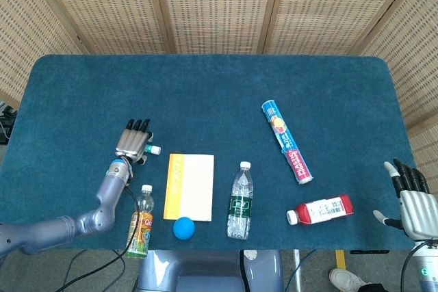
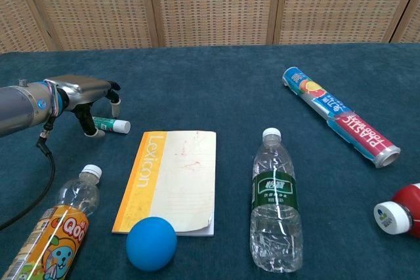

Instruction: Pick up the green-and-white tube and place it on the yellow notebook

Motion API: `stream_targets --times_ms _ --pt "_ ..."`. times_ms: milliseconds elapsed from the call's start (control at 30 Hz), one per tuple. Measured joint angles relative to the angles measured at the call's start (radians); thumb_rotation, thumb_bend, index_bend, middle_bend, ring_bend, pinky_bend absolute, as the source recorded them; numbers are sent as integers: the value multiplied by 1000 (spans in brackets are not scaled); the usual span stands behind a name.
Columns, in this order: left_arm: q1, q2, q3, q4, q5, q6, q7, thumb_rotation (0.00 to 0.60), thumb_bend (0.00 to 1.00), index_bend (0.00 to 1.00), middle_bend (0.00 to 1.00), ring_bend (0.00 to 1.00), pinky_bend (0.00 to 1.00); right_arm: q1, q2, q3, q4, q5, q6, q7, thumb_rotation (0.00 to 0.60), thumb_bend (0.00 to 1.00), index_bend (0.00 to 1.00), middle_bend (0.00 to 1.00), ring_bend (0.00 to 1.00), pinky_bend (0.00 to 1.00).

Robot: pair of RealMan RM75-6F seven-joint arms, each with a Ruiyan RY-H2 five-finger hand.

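Note:
The green-and-white tube (image 2: 113, 124) lies flat on the blue table, just left of the yellow notebook's (image 2: 172, 179) far corner; in the head view only the tube's right end (image 1: 153, 149) shows. My left hand (image 1: 133, 140) hovers directly over the tube with its fingers spread and pointing down around it, nothing held; in the chest view the left hand (image 2: 86, 94) covers the tube's left end. The notebook (image 1: 189, 185) lies flat near the front edge. My right hand (image 1: 410, 203) hovers open at the front right corner, far from both.
An orange-label bottle (image 2: 56, 227) lies front left and a blue ball (image 2: 151, 242) sits at the notebook's near corner. A clear water bottle (image 2: 276, 202) lies right of the notebook. A plastic-wrap roll (image 2: 338, 115) and a red bottle (image 1: 320, 210) lie at the right.

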Motion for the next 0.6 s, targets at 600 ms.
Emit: stream_targets --times_ms 600 --pt "-11 -17 35 -9 -7 53 2 600 394 544 0 0 0 -6 0 -5 -9 -15 17 -9 600 0 50 0 0 0"
